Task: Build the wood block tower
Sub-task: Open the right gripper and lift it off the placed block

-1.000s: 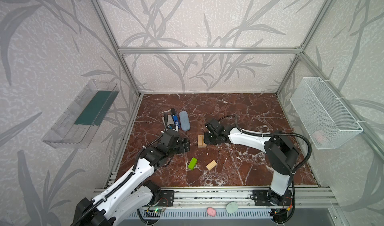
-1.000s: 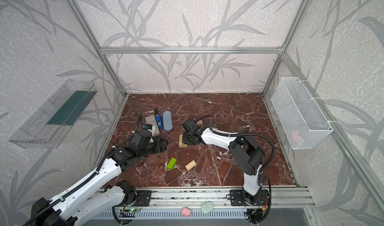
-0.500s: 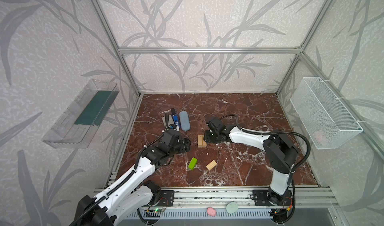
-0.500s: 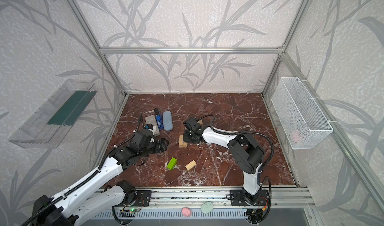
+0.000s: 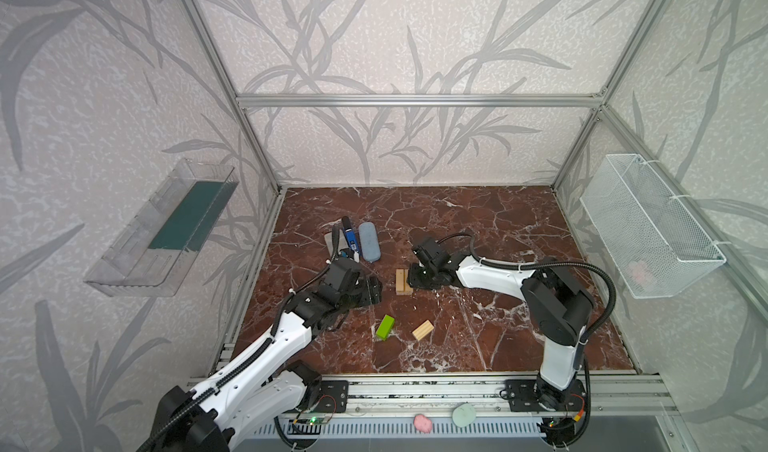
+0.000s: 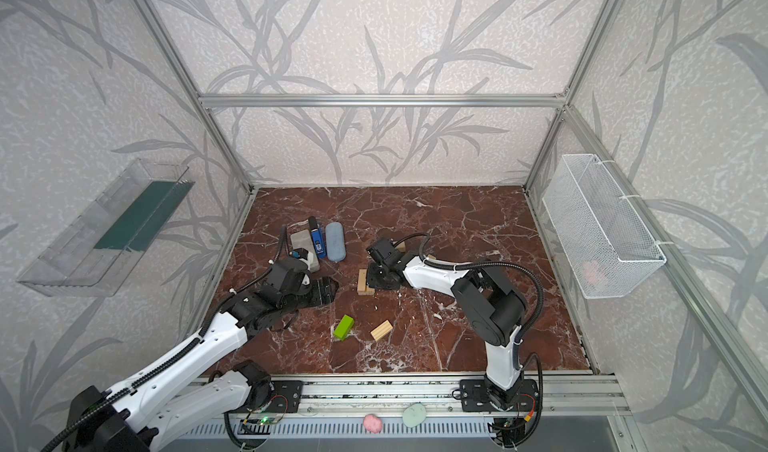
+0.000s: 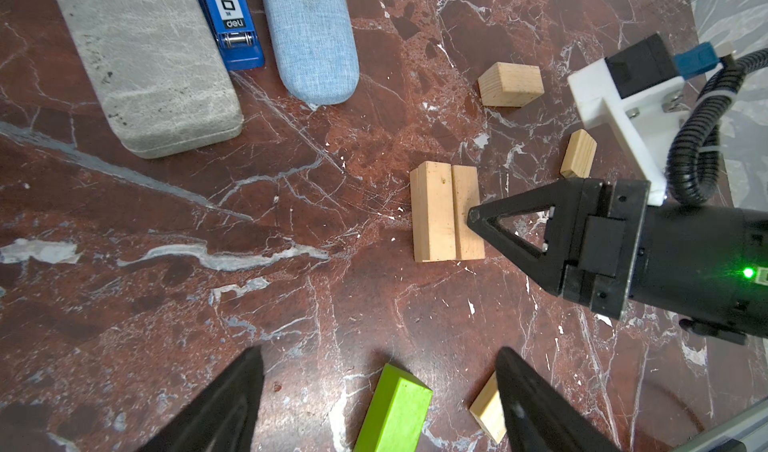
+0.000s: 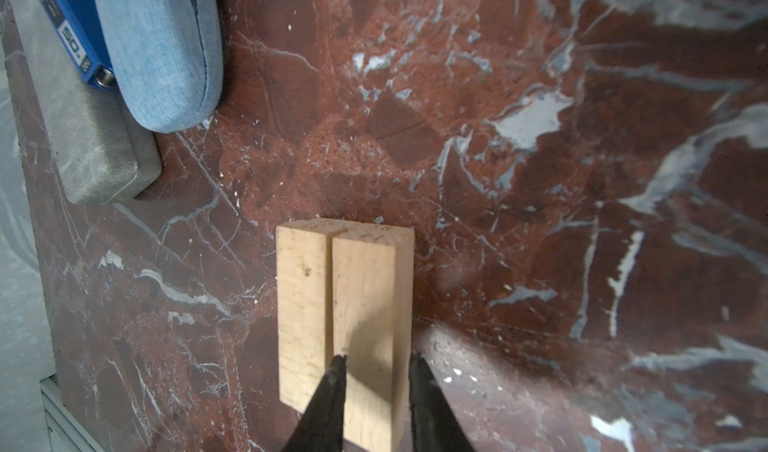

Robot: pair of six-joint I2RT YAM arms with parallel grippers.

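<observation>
Base layer seems in hand: right fingers (image 8: 330, 400), nearly closed, clasp one tan block (image 8: 370, 296), its twin (image 8: 303, 304) touching beside them; left fingers (image 7: 232, 400) stand wide, empty. Next, gentle release.

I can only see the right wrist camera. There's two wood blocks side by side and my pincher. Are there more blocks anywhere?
Observer: Yes. A lime-green block lies nearer the arms' bases than your pair of tan blocks.
Child: Any more plain wood ones?
Observer: A loose tan block lies beside the lime-green block, not touching it.
Child: What's the other arm doing?
Observer: The left gripper hangs open and empty, with its tips well above the table.
</observation>
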